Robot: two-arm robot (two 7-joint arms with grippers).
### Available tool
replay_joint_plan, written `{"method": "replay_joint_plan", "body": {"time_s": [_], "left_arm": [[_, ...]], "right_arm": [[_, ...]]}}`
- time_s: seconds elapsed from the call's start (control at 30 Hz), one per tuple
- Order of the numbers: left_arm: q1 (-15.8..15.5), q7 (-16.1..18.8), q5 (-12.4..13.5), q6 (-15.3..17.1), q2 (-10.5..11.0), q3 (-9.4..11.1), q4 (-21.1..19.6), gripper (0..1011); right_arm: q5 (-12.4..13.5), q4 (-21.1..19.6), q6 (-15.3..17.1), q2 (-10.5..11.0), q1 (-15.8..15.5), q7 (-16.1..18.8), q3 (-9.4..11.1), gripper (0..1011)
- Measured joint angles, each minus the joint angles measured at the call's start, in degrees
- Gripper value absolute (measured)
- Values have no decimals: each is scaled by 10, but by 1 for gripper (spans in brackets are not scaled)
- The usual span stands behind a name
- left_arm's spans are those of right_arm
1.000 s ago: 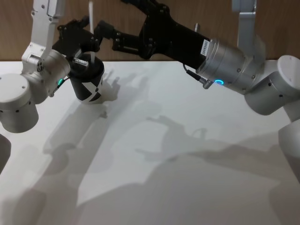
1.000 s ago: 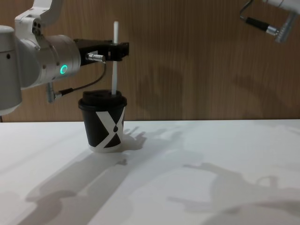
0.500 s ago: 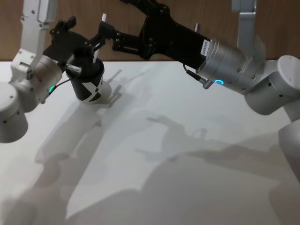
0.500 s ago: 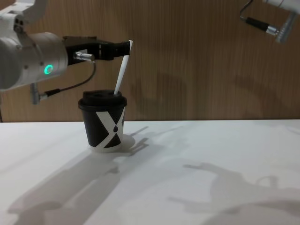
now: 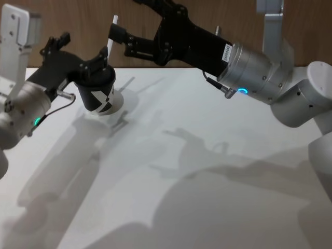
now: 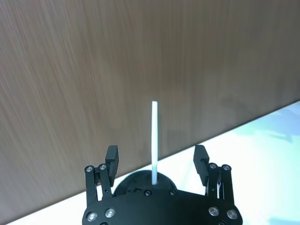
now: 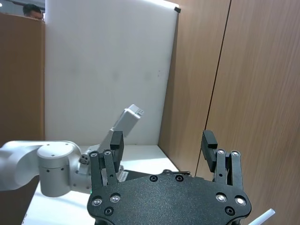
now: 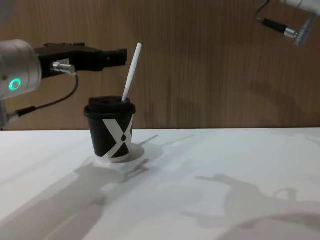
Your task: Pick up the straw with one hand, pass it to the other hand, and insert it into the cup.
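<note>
The black cup (image 5: 98, 96) with its white X mark stands at the table's far left. The white straw (image 5: 111, 33) sticks out of its lid, leaning to the right in the chest view, where the cup (image 8: 111, 132) and straw (image 8: 131, 72) show from the side. My left gripper (image 5: 78, 52) is open just left of the cup at the height of the straw's upper part. In the left wrist view its fingers stand apart on either side of the straw (image 6: 154, 140) without touching it. My right gripper (image 5: 124, 21) hangs open above and to the right of the cup.
A brown wooden wall (image 8: 210, 60) runs behind the table. The white tabletop (image 5: 207, 171) stretches to the right and toward me. The right arm's silver forearm (image 5: 254, 70) reaches across the back right.
My left gripper let go of the straw and drew back to the left. The straw, upright a second ago, now leans right in the lid. The right arm has stayed still.
</note>
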Motion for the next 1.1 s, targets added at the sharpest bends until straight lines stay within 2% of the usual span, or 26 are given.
{"method": "replay_joint_plan", "body": {"time_s": [0.17,0.47,0.83,1.1], "left_arm": [[31,-14,-12,0,14,-11,-27,1003],[71,-42,-28,-7,31,-21,-55,1003],[101,-63,-39,-16,39,-30,-74,1003],[115,-69,-39,-22,39,-35,-80,1003]], "right_arm": [[-4,-5,6,5,-3,-6,-2,1001],[-22,-35,42,28,-24,-43,-7,1001],[-36,-71,90,58,-61,-91,-7,1001],[-38,-86,106,70,-76,-113,-6,1001]]}}
